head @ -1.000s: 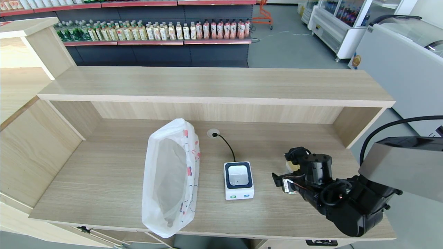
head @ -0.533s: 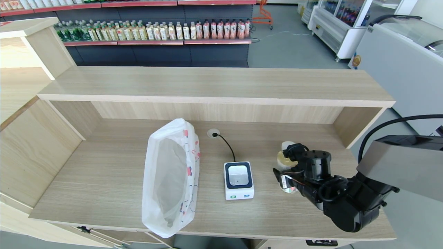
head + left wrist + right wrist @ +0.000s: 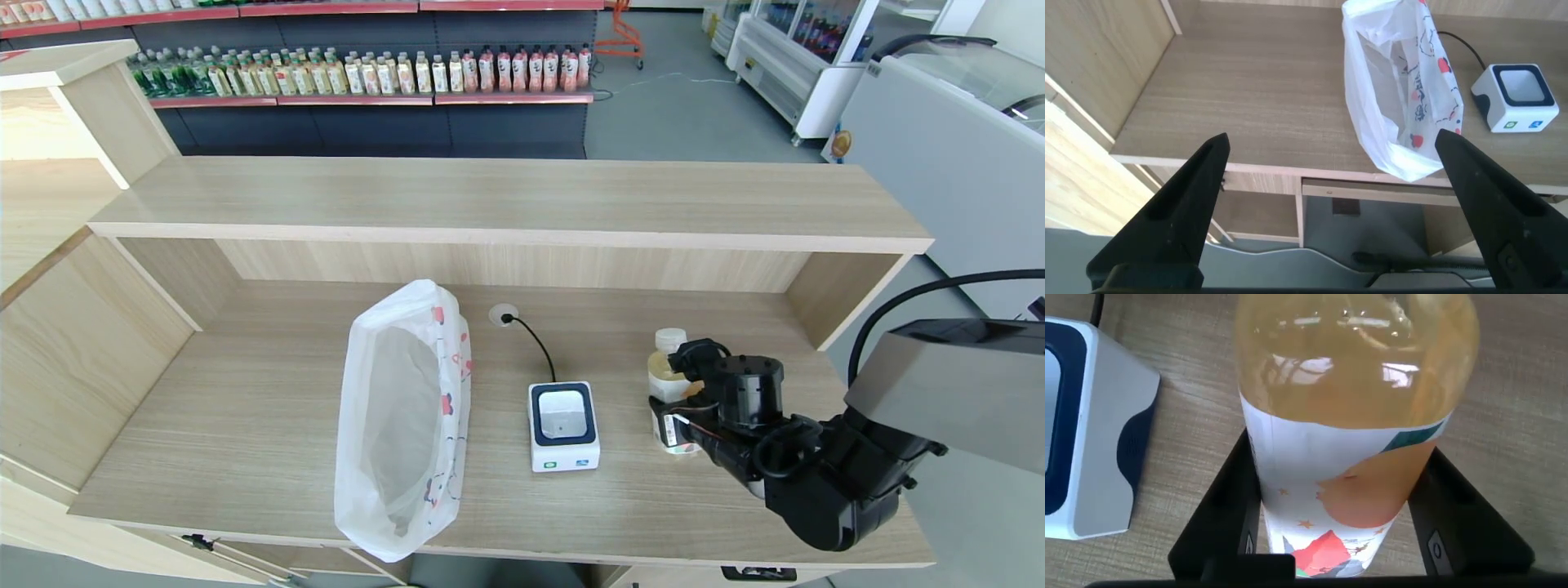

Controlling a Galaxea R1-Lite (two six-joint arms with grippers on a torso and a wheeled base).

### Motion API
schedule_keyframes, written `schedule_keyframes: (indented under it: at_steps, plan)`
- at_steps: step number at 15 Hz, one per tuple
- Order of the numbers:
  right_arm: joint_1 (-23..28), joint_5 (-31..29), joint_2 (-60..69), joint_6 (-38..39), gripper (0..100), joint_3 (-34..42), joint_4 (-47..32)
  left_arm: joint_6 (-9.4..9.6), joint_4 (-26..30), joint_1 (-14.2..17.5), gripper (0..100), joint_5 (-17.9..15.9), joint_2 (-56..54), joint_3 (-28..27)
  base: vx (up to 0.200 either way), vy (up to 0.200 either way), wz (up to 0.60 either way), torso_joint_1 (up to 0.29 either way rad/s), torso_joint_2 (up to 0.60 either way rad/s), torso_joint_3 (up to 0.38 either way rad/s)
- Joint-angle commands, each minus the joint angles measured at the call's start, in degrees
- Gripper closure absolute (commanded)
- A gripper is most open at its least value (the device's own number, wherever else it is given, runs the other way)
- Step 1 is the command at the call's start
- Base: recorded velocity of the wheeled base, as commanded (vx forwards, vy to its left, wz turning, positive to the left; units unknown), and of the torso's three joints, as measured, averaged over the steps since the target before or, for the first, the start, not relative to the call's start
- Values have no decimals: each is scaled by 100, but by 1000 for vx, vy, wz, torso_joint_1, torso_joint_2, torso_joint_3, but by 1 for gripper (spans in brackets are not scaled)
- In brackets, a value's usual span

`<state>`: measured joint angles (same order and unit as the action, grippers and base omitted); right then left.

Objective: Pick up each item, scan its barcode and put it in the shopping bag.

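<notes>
My right claw (image 3: 1343, 523) is clamped round the lower body of the bottle (image 3: 668, 369) of amber drink. It is upright, between the scanner (image 3: 563, 425) and the worktop's (image 3: 245, 408) right edge. The shopping bag (image 3: 404, 416) reaches the front edge. My left claw (image 3: 1331, 216) gapes wide, holding nothing.

The bottle (image 3: 665, 374) holds pale amber liquid under a white cap. Its label is white with an orange patch, a red shape, a teal edge and small stars. The bag (image 3: 404, 425) is translucent white, printed with red and pink figures. The scanner (image 3: 563, 425) is white, with a dark blue frame around a grey window. Its cable (image 3: 535, 339) is black. The desk (image 3: 245, 408) is pale wood grain.
</notes>
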<state>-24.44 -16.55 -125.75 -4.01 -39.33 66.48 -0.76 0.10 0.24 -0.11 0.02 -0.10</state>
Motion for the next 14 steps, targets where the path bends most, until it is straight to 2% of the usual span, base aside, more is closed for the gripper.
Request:
schedule_keyframes:
  at_steps: [1, 3, 5, 7, 8, 9, 10, 11, 14]
  plan:
    - [18, 302, 393, 181, 100, -22, -3, -4, -1, 2, 0, 2, -2, 1, 0, 0, 0, 0, 0, 0]
    - [177, 900, 929, 463, 100, 101, -100, -4, -1, 2, 0, 2, -2, 1, 0, 0, 0, 0, 0, 0]
    - [484, 1840, 1430, 621, 100, 382, -100, -4, -1, 2, 0, 2, -2, 1, 0, 0, 0, 0, 0, 0]
    - [853, 3079, 2010, 902, 100, 769, -100, -4, -1, 2, 0, 2, -2, 1, 0, 0, 0, 0, 0, 0]
    - [941, 3413, 2177, 1016, 100, 857, -126, -4, -1, 2, 0, 2, -2, 1, 0, 0, 0, 0, 0, 0]
    - [1091, 4187, 2581, 1280, 100, 1076, -144, -4, -1, 2, 0, 2, -2, 1, 0, 0, 0, 0, 0, 0]
    - [1099, 4398, 2713, 1359, 100, 1147, -144, -4, -1, 2, 0, 2, -2, 1, 0, 0, 0, 0, 0, 0]
    - [1108, 4863, 3003, 1552, 100, 1278, -161, -4, -1, 2, 0, 2, -2, 1, 0, 0, 0, 0, 0, 0]
    - [985, 5628, 3636, 1667, 100, 1375, -926, -4, -1, 2, 0, 2, -2, 1, 0, 0, 0, 0, 0, 0]
